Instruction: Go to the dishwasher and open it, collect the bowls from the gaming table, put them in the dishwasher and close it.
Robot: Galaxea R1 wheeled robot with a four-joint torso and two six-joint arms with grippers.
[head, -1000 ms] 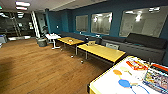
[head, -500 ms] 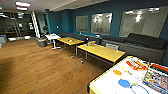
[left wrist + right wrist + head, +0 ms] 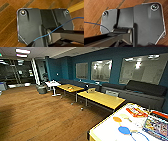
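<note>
- Grippers first: both wrist views look down on wooden floor [image 3: 8,25] past the robot's own dark plate, and I cannot tell from them whether either one is wide or narrow. Nothing appears to be carried.
- Far left of the room, a dark glazed area sits beyond the open floor, with a small white table [image 3: 52,84] nearer the middle.
- Moving right, two yellow wood-topped tables [image 3: 103,99] stand in a row in front of a long dark sofa [image 3: 140,89] against the teal wall.
- At the lower right, the gaming table [image 3: 105,133] comes into the head view by its near corner, white on top with a yellowish edge.
- On it, near that corner, lie the bowls: an orange bowl [image 3: 117,119], and just beside it, closer to the near edge, a blue bowl [image 3: 123,130]. A pale shape past the orange one may be another; it is too blurred to say.
- Colourful boxes or printed sheets [image 3: 156,125] lie towards the table's right side, apart from the bowls.
- Handling, as I judge it: small shallow bowls like these should be light and stiff, likely smooth and a bit slippery, perhaps breakable if dropped. The rim looks like the place to pinch.
</note>
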